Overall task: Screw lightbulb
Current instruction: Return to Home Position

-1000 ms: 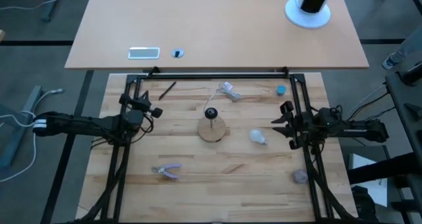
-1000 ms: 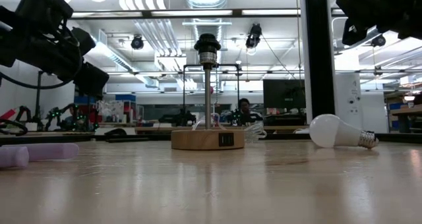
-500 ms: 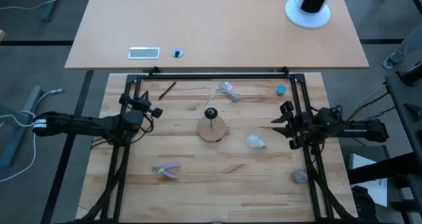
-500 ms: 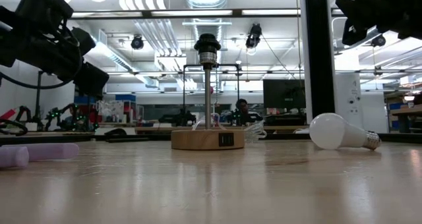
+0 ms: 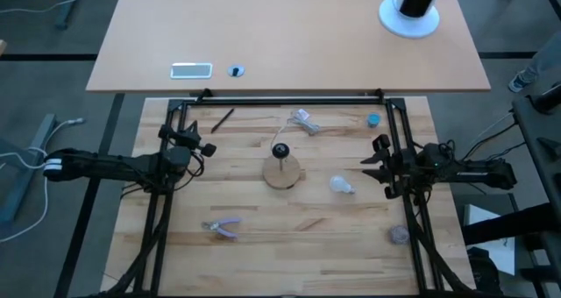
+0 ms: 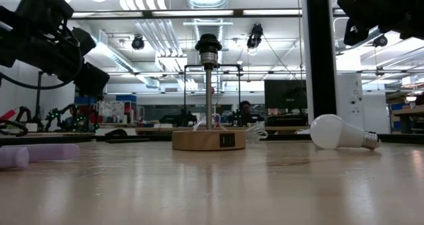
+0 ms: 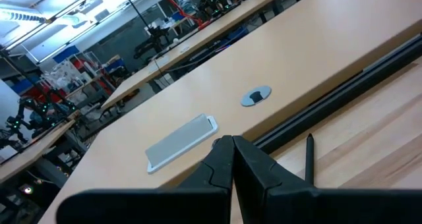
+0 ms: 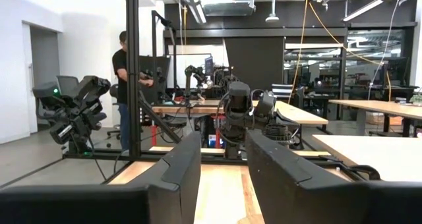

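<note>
While neither arm holds it, the lightbulb point(image 5: 342, 185) lies on its side on the wooden tabletop point(image 5: 289, 245), to the right of the lamp point(image 5: 282, 172) and clear of it. In the low view, the lightbulb point(image 6: 338, 132) has its white globe turned toward the lamp point(image 6: 208, 139) and its silvery screw base pointing away, and it rests on the surface. The lamp stands upright on a round wooden disc, with a dark socket point(image 6: 208, 46) atop a thin stem.

The right pincer point(image 5: 379, 158) hangs above the tabletop's right side, beyond the lightbulb and apart from it. In the right wrist view, the right pincer point(image 8: 223, 141) has its fingers spread with a plain gap, and nothing is between them. The left pincer point(image 5: 209, 147) hangs above the left side, well apart from the lamp. The left wrist view shows the left pincer point(image 7: 231, 143) with its fingers pressed together, gripping nothing.

Elsewhere on the tabletop:
- **Near side:** purple-handled pliers point(image 5: 223, 227) lie left of the lamp, and a greyish-purple ball point(image 5: 399, 235) sits at the right corner.
- **Far side:** a bundled cord point(image 5: 304, 120), a dark stick point(image 5: 222, 119) and a small blue item point(image 5: 374, 120) lie along the far rail.

A second, paler tabletop point(image 5: 289, 26) beyond carries a silvery plate point(image 5: 191, 70) and a round grommet point(image 5: 235, 71). A person point(image 8: 123, 85) stands in the room behind, seen in the right wrist view.
</note>
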### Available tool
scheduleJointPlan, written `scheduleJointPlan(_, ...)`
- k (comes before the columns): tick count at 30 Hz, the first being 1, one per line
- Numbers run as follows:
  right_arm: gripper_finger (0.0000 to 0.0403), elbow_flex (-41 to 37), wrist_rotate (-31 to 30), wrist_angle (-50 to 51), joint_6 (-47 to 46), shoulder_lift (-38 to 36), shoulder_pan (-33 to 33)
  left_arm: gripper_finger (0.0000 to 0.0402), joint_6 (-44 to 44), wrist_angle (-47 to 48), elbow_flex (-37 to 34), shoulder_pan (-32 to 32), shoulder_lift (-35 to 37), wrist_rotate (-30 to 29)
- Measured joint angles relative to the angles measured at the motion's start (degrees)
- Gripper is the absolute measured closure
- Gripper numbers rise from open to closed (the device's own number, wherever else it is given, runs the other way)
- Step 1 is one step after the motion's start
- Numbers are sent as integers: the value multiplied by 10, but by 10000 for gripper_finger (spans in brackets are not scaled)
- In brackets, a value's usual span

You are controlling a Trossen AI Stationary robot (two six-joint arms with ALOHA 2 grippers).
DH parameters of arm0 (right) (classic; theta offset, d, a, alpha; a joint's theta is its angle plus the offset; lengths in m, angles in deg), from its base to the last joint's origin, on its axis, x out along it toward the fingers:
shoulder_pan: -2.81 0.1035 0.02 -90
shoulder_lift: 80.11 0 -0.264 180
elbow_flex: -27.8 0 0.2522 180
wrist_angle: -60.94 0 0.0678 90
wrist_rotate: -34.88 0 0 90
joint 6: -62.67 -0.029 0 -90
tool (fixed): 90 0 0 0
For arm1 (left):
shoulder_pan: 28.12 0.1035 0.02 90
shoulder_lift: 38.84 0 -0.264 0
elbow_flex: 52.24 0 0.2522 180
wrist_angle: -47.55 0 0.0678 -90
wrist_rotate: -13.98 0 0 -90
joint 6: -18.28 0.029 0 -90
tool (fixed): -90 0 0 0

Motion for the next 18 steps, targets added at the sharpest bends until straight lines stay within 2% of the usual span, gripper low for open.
scheduleJointPlan(10,304,0,0,0,0,0,0,401,0,0,0,0,0,0)
scheduleJointPlan(18,302,0,0,0,0,0,0,401,0,0,0,0,0,0)
